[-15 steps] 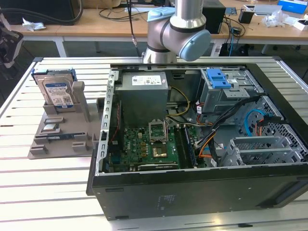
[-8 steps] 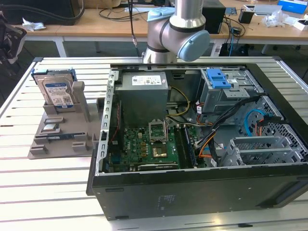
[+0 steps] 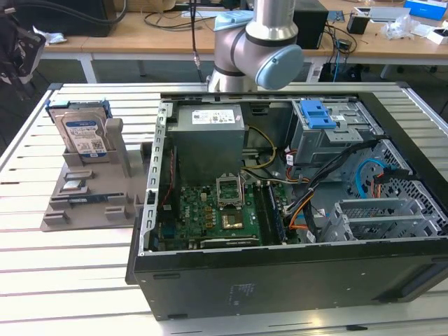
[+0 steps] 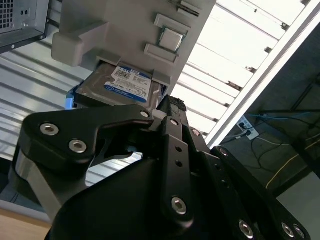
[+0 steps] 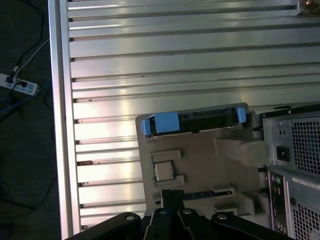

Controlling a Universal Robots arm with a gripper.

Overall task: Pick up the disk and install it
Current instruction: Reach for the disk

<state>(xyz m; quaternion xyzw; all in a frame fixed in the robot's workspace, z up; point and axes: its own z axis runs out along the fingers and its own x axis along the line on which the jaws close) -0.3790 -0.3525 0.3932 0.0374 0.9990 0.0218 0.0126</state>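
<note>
I am hovering my gripper [image 5: 172,195] above a matte grey plastic fixture [image 5: 200,155] with its black jaws drawn together on nothing, the bolted linkage bars converging at one tip in both wrist views. The disk [image 3: 80,133], a flat rectangular silver hard drive with a white-and-blue label, is standing upright on edge in a slot of that fixture, framed by its blue plastic carrier rail. In the first wrist view it is showing edge-on [image 5: 200,116]; in the second wrist view its labelled face [image 4: 125,85] is peeking out beneath the fixture's wall, apart from my gripper. A small square silver chip [image 5: 162,171] is sitting in a shallow recess of the same fixture. The fixture is resting on a ribbed aluminium slat table [image 3: 70,280], just beside an open black computer case [image 3: 280,280] toward the exterior view's right. Inside the case a green motherboard [image 3: 210,213] is lying flat, a grey metal box with a white sticker [image 3: 210,147] is standing behind it, and a blue plastic latch piece [image 3: 318,112] is topping the drive cage. My arm's [image 3: 259,42] glossy grey joint is rising behind the case.
</note>
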